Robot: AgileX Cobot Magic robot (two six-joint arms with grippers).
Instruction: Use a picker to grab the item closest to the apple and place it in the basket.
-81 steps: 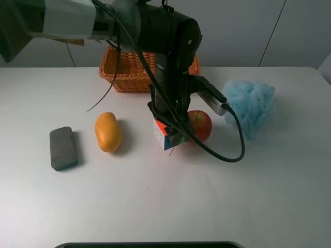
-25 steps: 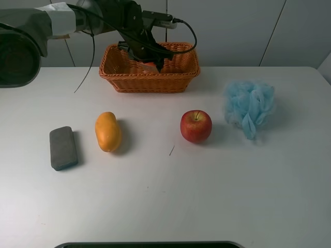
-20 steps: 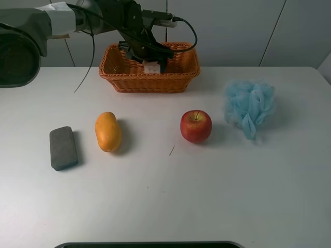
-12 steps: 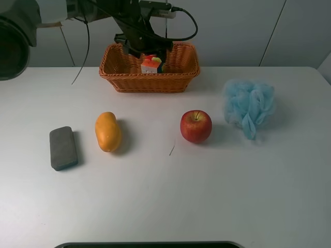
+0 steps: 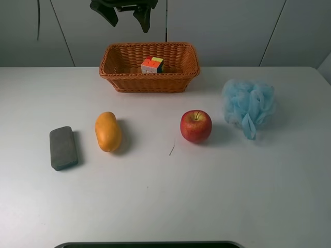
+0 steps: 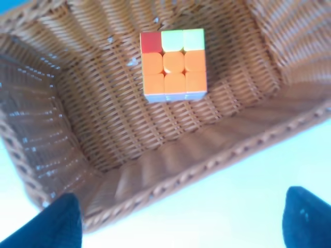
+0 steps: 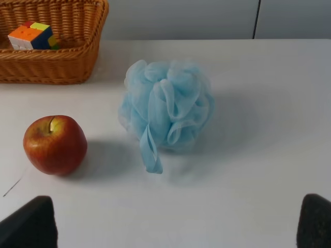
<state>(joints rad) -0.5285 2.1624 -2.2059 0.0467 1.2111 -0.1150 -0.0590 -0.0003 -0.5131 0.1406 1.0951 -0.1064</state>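
A Rubik's cube (image 5: 152,65) sits alone on the floor of a woven wicker basket (image 5: 120,80) at the far side of a white table (image 5: 165,201). It looks light, rigid and smooth-sided, best pinched across two opposite flat faces. The left gripper (image 5: 127,13) hangs above the basket with its jaws wide apart and empty. The right gripper (image 7: 170,227) is also spread wide, holding nothing, near a red apple (image 5: 196,125) and a blue mesh bath pouf (image 5: 248,106). A mango (image 5: 107,131) and a grey sponge (image 5: 63,148) lie well apart to the left.
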